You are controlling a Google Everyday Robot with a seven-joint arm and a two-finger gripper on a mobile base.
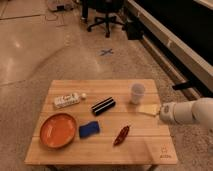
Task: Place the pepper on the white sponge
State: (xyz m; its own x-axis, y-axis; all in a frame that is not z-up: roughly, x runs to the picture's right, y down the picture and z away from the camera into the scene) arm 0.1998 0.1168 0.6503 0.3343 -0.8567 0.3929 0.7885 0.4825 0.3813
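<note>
The pepper (121, 135) is small, slender and dark red. It lies on the wooden table (145, 152) right of centre near the front, just right of the blue sponge (89, 129). The white sponge (148, 109) is a pale flat piece near the table's right edge, below the cup. My gripper (161, 112) is at the end of the white arm (192, 112) coming in from the right, high above the table and well apart from the pepper.
An orange plate (57, 130) sits at the front left. A black ribbed bar (103, 106) lies mid-table, a white tube (68, 100) at the back left, and a translucent cup (137, 93) at the back right. An office chair (105, 20) stands on the floor behind.
</note>
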